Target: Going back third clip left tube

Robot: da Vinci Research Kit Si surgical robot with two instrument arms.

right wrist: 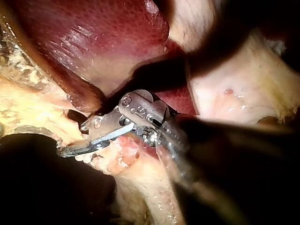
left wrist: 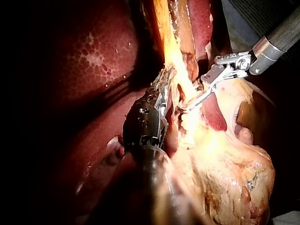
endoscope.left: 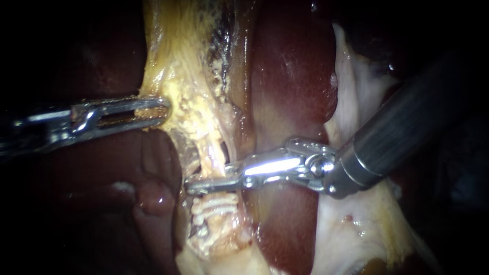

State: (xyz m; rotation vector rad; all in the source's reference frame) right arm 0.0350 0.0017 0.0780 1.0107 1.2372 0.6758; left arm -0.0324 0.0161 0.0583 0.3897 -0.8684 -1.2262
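What carries everything here is the liver [endoscope.left: 293,76], dark red and glossy, filling the centre of the frame from top to bottom; we see more of it in shadow at lower left. Directly on it lies a yellow tissue band [endoscope.left: 188,81], crumbly with fat, running from the top left of centre down to the bottom centre. In the band's lower part a thin pale tube [endoscope.left: 208,158] descends, and just below it white clips [endoscope.left: 214,203] cross it. Against the liver's right side rests a pale sheet [endoscope.left: 356,102], reaching from upper right to lower right; we cannot tell what it is.
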